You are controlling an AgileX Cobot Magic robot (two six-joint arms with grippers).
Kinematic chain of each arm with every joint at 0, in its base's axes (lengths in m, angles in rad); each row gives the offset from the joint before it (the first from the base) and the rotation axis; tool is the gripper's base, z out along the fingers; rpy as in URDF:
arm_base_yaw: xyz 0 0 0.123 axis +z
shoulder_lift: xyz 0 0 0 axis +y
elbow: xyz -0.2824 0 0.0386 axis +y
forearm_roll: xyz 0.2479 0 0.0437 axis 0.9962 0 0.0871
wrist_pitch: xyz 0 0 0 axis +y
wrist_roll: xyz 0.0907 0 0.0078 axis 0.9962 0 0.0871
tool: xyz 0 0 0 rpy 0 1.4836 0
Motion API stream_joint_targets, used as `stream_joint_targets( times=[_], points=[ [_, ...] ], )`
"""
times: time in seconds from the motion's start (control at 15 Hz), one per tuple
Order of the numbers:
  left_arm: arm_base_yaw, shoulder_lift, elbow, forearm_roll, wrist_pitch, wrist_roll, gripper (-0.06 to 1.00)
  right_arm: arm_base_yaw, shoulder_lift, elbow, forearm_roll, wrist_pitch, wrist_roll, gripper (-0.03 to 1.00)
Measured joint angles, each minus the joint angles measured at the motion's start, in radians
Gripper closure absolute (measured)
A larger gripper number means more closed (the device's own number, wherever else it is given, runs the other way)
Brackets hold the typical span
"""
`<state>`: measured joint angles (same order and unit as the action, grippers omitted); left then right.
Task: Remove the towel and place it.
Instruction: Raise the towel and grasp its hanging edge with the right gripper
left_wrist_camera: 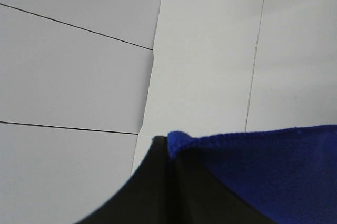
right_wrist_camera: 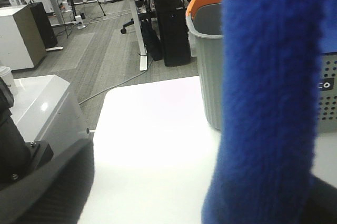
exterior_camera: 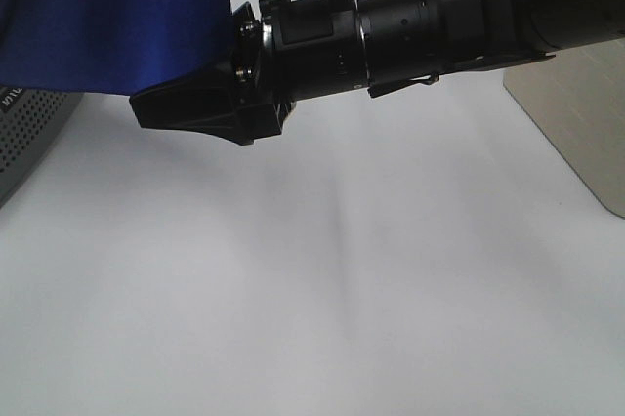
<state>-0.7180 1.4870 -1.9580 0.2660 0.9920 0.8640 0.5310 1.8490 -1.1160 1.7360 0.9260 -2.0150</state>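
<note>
The royal-blue towel (exterior_camera: 107, 16) hangs at the upper left of the exterior view. In the left wrist view my left gripper (left_wrist_camera: 171, 153) is shut on the towel's (left_wrist_camera: 274, 171) folded edge, with one black finger (left_wrist_camera: 152, 187) showing. My right gripper (exterior_camera: 166, 104) reaches across from the right to the towel's lower edge. In the right wrist view the towel (right_wrist_camera: 268, 103) hangs as a thick vertical band between the wide-apart fingers of the right gripper (right_wrist_camera: 200, 197), which is open. I cannot tell whether either finger touches the cloth.
A grey perforated basket (exterior_camera: 24, 133) stands at the left under the towel, also visible as the basket (right_wrist_camera: 327, 92) behind the cloth. A grey bin with an orange rim (right_wrist_camera: 206, 50) stands on the white table (exterior_camera: 312, 299). A beige box (exterior_camera: 576, 123) sits at the right.
</note>
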Motion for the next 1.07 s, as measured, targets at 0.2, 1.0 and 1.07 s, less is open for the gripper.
stream_joint_targets(
  times=[0.2, 1.0, 1.07],
  points=[
    [0.0, 0.0, 0.0, 0.0, 0.0, 0.0, 0.94, 0.0, 0.0, 0.0, 0.0, 0.01, 0.002, 0.33],
    [0.0, 0.0, 0.0, 0.0, 0.001, 0.0, 0.94, 0.0, 0.0, -0.001, 0.001, -0.112, 0.075, 0.95],
    [0.0, 0.0, 0.0, -0.001, 0.005, 0.0, 0.94, 0.0, 0.0, -0.002, 0.001, -0.139, 0.138, 0.95]
  ],
)
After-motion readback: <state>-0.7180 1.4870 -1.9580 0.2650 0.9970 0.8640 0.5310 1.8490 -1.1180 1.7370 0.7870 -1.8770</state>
